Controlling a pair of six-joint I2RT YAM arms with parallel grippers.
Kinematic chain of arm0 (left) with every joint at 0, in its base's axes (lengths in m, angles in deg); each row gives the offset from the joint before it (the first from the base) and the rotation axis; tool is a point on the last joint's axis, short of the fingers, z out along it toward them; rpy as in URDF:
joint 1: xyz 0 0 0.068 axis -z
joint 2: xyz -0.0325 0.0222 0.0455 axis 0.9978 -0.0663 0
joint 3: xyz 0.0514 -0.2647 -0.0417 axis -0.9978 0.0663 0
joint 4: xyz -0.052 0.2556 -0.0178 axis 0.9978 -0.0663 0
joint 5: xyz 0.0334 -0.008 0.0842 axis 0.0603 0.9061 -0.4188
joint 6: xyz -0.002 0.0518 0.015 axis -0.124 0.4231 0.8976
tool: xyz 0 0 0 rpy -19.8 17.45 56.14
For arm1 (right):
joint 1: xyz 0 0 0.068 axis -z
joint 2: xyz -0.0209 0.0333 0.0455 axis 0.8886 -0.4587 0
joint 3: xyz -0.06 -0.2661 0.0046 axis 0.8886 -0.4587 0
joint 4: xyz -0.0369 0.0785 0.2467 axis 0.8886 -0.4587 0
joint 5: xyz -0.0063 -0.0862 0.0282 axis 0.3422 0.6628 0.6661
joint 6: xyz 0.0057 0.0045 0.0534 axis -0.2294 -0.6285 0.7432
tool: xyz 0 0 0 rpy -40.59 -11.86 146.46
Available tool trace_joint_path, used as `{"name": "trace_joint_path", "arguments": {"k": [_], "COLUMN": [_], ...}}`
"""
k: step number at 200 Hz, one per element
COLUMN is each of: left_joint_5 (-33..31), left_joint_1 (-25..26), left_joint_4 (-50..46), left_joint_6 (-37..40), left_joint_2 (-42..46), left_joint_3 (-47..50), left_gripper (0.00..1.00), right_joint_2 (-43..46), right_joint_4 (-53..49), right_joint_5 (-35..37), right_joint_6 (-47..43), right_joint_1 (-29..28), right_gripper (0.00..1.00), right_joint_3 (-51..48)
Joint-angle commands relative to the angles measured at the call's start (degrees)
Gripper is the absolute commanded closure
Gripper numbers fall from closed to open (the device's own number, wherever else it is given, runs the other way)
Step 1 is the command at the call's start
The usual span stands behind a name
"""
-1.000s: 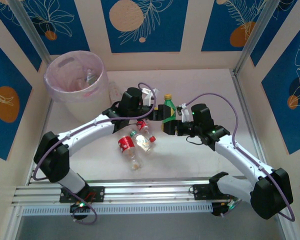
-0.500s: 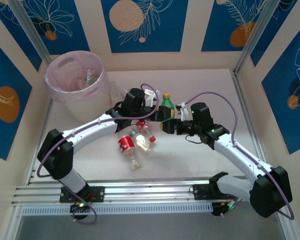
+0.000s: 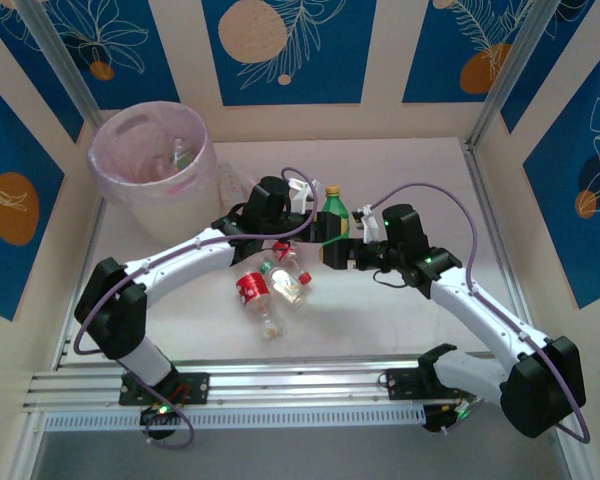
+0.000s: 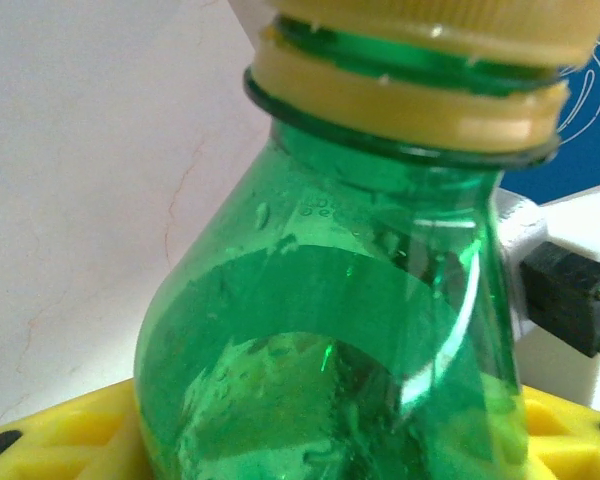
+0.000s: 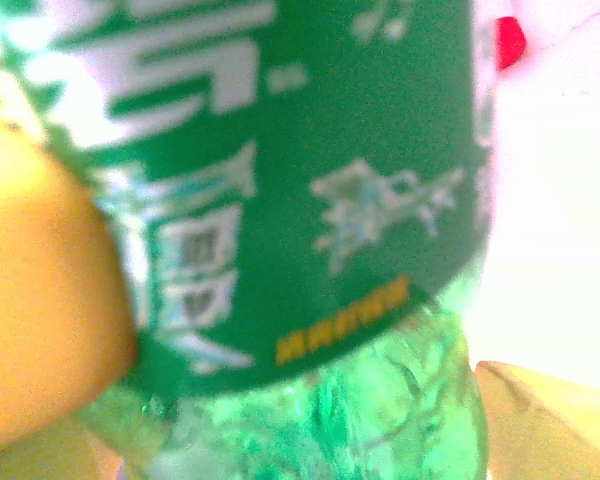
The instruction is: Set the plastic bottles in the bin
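On counter, seemingly handing over green bottle: right tool opening at its label, left tool round its shoulder, closure unclear; next, firm left grip, then to bin

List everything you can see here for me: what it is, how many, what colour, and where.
Bin: one, pale pink, far left corner; bottles inside, number unclear.
Green bottle: one, yellow cap, upright between the two grippers, mid-table.
Clear bottles: two, with red markings, lying on the table by the left arm.
Table: one, whitish.
Left gripper: at the green bottle, grip unclear.
Right gripper: opening at the green bottle.
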Motion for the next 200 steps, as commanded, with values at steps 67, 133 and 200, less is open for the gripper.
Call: {"name": "trace_joint_path", "arguments": {"k": [67, 133, 200], "left_joint_5": [-1.36, -3.51, -2.68], "left_joint_1": [-1.48, -12.57, -37.30], "left_joint_4": [-5.98, -25.88, -37.92], "left_joint_6": [5.25, 18.92, 24.37], "left_joint_2": [0.44, 1.79, 1.47], "left_joint_3": [-6.42, -25.73, -41.88], "left_gripper": [0.76, 0.94, 1.00], "right_joint_2": [8.33, 8.29, 7.28], "right_joint_4": [-14.67, -15.84, -16.66], "right_joint_5": [0.26, 4.36, 6.84], "right_joint_6": [-7.35, -3.29, -2.95], "right_joint_1": [7.10, 10.09, 9.99], "right_gripper": [0.00, 0.01, 0.02], "right_joint_3": [6.14, 3.50, 3.04]}}
